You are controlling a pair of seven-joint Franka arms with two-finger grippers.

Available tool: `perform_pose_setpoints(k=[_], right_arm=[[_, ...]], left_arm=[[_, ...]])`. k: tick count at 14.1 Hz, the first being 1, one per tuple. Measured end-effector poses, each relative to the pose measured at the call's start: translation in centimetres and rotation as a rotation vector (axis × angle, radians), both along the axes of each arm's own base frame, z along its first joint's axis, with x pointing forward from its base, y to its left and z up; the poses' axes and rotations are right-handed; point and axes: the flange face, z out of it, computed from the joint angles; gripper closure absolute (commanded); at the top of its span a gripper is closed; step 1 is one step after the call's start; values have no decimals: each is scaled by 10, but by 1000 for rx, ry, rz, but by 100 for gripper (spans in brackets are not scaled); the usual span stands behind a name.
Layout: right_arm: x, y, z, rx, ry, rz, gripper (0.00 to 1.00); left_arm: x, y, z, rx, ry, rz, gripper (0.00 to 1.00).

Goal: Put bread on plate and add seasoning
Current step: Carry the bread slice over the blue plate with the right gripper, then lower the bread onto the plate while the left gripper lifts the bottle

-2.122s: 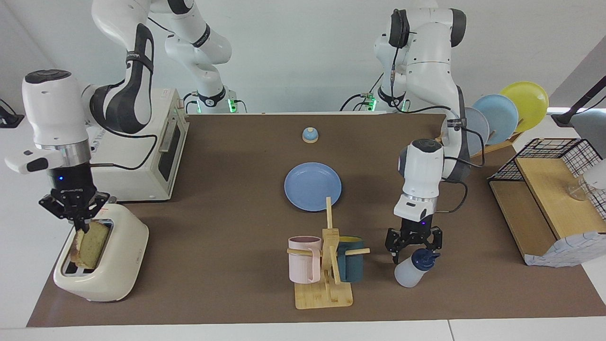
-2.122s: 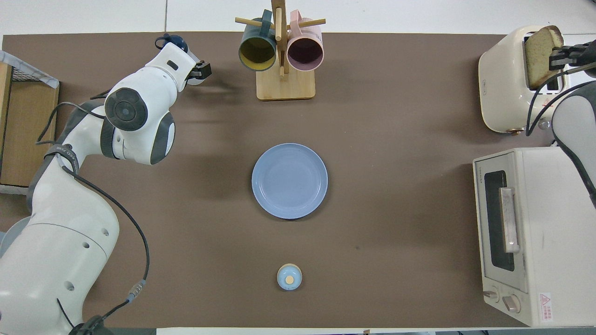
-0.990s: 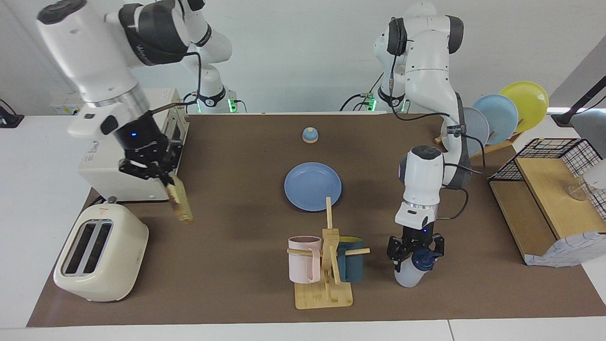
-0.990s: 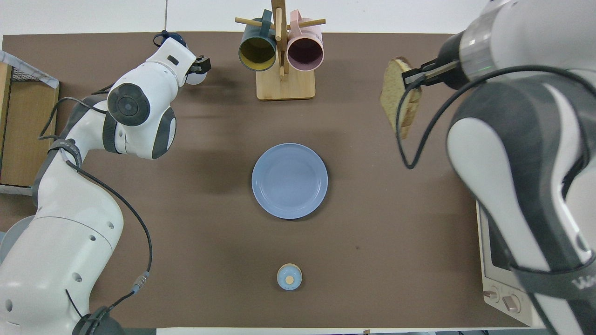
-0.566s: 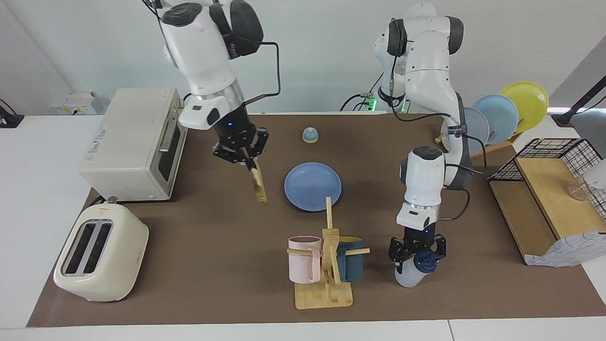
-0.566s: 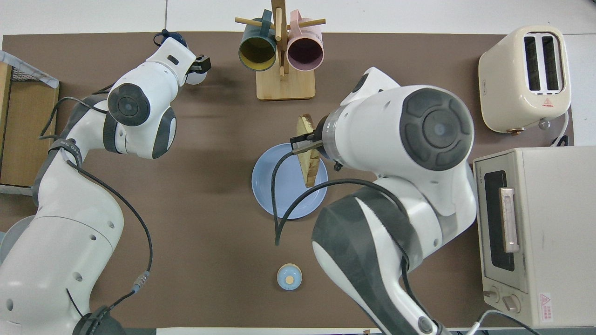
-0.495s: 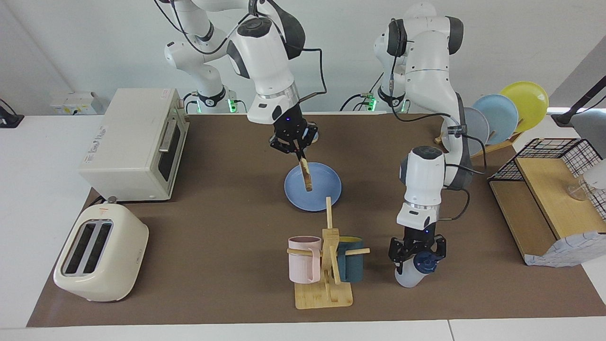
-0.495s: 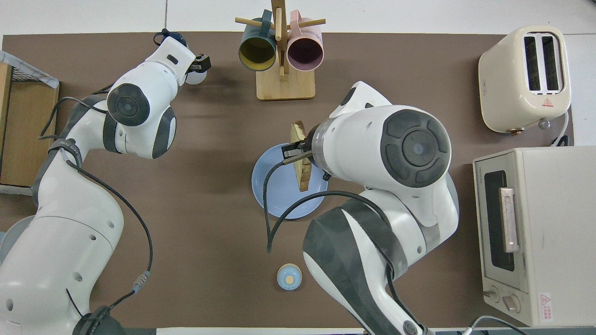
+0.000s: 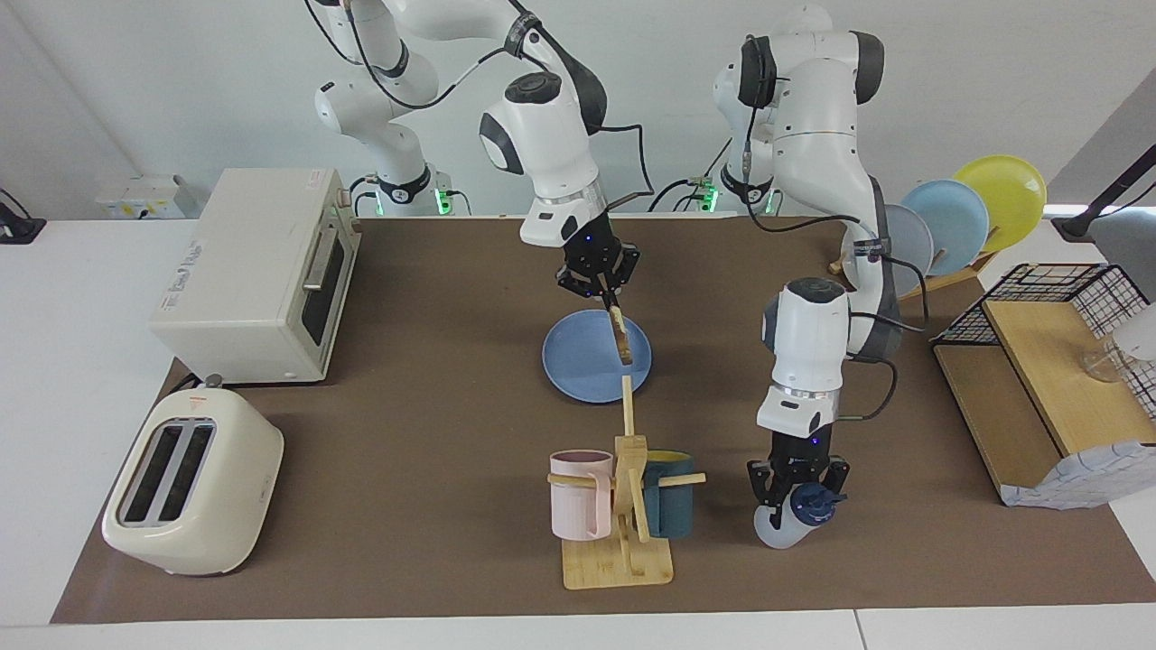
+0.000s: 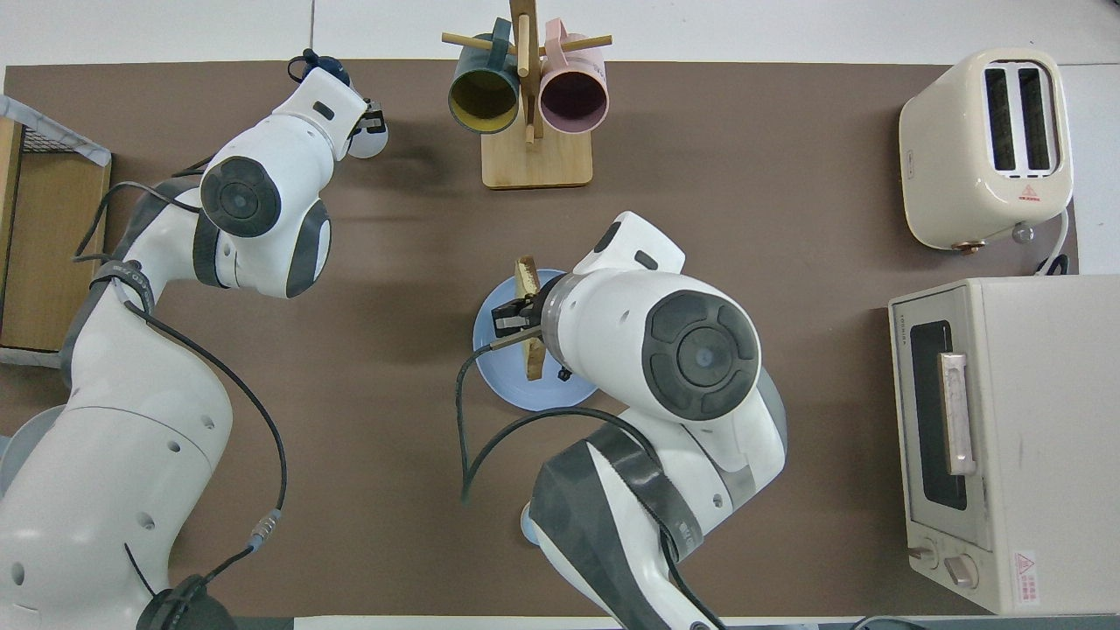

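Pale tan bread (image 9: 621, 338) hangs on edge from the right claw (image 9: 610, 305), which is closed on the slice's upper crust. The medium-blue plate (image 9: 569, 361) lies directly under this claw, so the slice is already over its target. A grip on one edge keeps the claw clear of the plate, and the slice can tip flat once let go. The lower crust does not yet touch the plate. Judged from this, the placing step is near its end: lower, release, withdraw upward. A release from too high risks the slice rolling off the rim.

Out toward the table (image 9: 406, 451) edge away from the robots, the left claw (image 9: 795, 507) points down at a slant, closed on the seasoning bottle (image 9: 775, 533) just under its navy cap (image 9: 813, 504). The translucent body stands on the table below the claw, slightly tilted. A hold near the cap leaves the body free to be upended later over the bread. The wooden mug rack (image 9: 623, 551) stands just beside this claw, toward the right arm's end, so the lift should go up before it travels to the plate.
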Motion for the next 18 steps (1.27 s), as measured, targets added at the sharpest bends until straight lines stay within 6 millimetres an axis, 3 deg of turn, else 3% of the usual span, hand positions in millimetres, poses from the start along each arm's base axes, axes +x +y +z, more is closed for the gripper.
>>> perform_pose_setpoints(k=[5, 10, 13, 18], right_arm=[[-4, 7, -16, 21, -22, -11, 100], [-8, 4, -31, 33, -32, -35, 100], [-9, 4, -33, 39, -31, -49, 100], [-7, -12, -51, 17, -6, -74, 100]], left_arm=[[1, 4, 11, -3, 1, 10, 100], [-8, 17, 74, 72, 65, -49, 100], [-33, 25, 109, 132, 137, -127, 100], [-104, 22, 158, 234, 329, -389, 100]])
